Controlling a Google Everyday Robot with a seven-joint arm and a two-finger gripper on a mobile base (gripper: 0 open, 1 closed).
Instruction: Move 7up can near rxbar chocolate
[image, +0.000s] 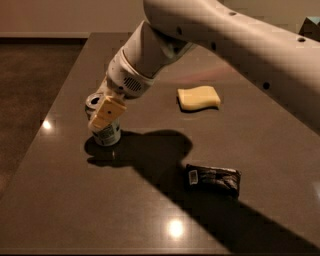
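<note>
The 7up can (109, 135) stands on the left part of the dark table, its silver pull-tab top (93, 100) showing above. My gripper (102, 122) is down on the can. One pale yellow finger (106, 113) lies across the can's near side, the other is hidden behind it. The can rests on the table. The rxbar chocolate (213, 178), a flat black shiny wrapper with a white label at its left end, lies to the right and nearer the front, well apart from the can.
A pale yellow wavy-edged block (199, 97) lies at the back middle of the table (75, 210). The arm reaches in from the upper right and throws a broad shadow between the can and the bar. The table's left edge is close to the can.
</note>
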